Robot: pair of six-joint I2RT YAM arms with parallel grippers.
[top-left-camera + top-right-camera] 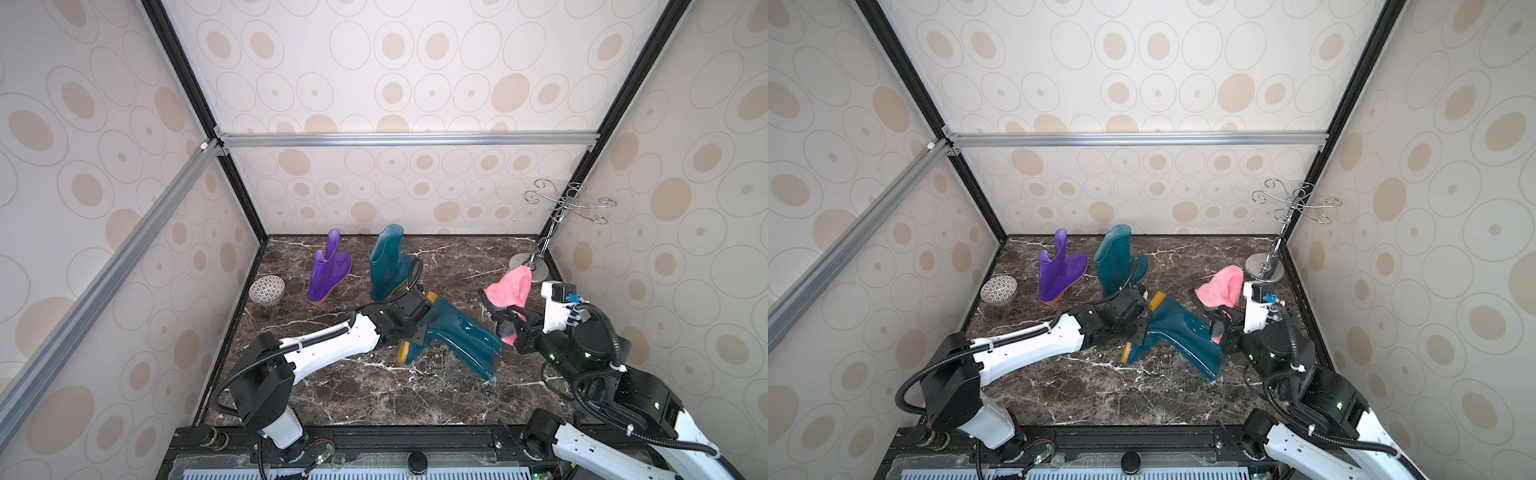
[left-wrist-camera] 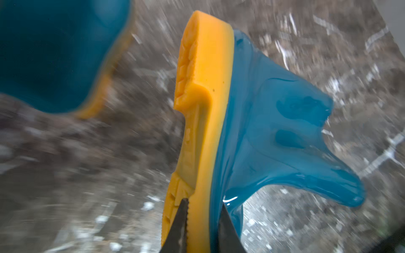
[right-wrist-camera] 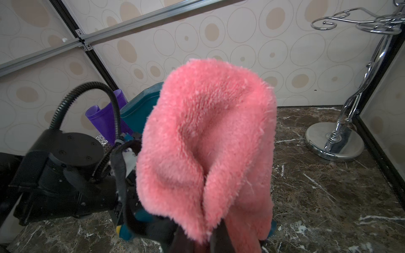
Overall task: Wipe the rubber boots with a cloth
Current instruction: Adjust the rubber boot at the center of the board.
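Marble tabletop (image 1: 374, 395), walled in. Mid-tabletop a teal boot (image 1: 446, 328) lies on its side, the left gripper (image 2: 203, 203) clamped on its sole (image 2: 208, 87) and its shaft (image 1: 473, 349) running toward the right edge. There the right gripper (image 3: 200, 237) clenches the cloth (image 3: 208, 135), raised just beside the shaft — the nearer arm.

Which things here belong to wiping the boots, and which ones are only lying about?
For the job:
- fluffy pink cloth, held in the right gripper
- teal rubber boot with orange sole, tipped over, gripped at the sole by the left gripper
- upright teal rubber boot
- upright purple rubber boot

Lying about:
- small patterned round bowl
- chrome wire stand with hooks
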